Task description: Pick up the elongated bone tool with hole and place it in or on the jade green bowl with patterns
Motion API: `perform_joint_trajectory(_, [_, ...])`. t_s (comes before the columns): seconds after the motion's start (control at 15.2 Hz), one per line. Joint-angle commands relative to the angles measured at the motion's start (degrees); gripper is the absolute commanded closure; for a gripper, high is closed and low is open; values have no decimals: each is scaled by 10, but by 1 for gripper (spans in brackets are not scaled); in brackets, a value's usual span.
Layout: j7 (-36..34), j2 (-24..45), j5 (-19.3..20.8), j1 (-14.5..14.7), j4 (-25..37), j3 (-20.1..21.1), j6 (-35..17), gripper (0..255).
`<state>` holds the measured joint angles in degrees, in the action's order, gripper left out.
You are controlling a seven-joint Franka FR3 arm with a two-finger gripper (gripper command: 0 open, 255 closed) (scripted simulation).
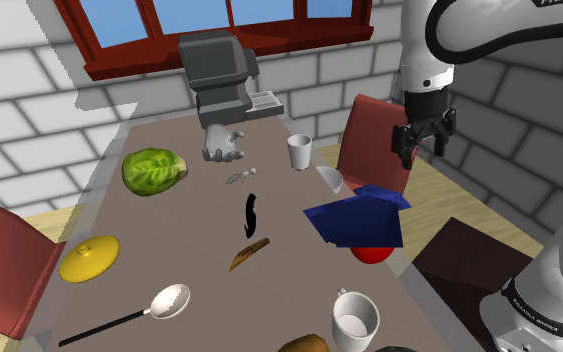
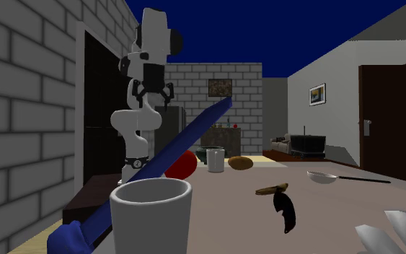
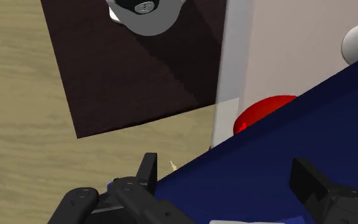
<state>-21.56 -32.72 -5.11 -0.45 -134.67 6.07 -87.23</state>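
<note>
Task not begun, by look of it. End effector [image 1: 424, 143] high over table [image 1: 189, 230] edge near red chair [image 1: 369, 130]; fingers spread apart, nothing between them.

Bone tool [image 1: 249, 254]: slim, brown, flat on mid-table, beside black curved object [image 1: 251, 212], untouched.

Blue slab [image 1: 359, 222] lies between end effector and tool.

Dark green rim [image 2: 202, 151] behind white mug [image 2: 215, 160], toward stand end: likely target bowl, pattern not legible.

Left to do: reach, descend, grasp, lift, carry, release in bowl.

Shoulder high, second opposite (low), wrist over gripper [image 3: 225, 164]
</note>
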Motion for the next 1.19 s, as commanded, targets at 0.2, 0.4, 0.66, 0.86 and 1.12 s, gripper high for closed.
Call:
perform_joint_trajectory(0.2, [-83, 118, -67, 4, 58, 26, -20, 0])
perform_joint_trajectory(0.4, [-127, 187, -102, 7, 98, 36, -30, 0])
perform_joint_trajectory(0.66, [-181, 280, -146, 11, 158, 45, -42, 0])
perform_joint_trajectory(0.86, [-219, 349, -178, 15, 207, 50, -49, 0])
perform_joint_trajectory(1.12, [-266, 442, -220, 20, 279, 53, -57, 0])
